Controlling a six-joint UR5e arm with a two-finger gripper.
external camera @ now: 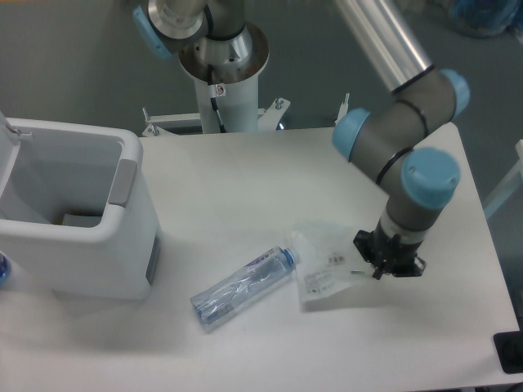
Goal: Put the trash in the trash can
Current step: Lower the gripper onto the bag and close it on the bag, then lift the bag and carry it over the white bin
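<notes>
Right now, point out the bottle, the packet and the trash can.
bottle (241, 288), fixed camera, middle of its body.
packet (325, 273), fixed camera, its printed centre.
trash can (122, 181), fixed camera, grey rim panel.

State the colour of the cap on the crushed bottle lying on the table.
Blue: the cap on the clear crushed bottle shows in the fixed camera view.

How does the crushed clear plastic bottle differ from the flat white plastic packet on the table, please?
The crushed clear plastic bottle with a blue cap is long and rounded; the flat white plastic packet is thin and roughly square. The bottle is see-through with a blue label; the packet is white with small dark print. The bottle lies free, while the packet's right edge meets the black tool. Both rest on the white table, outside the bin.
</notes>
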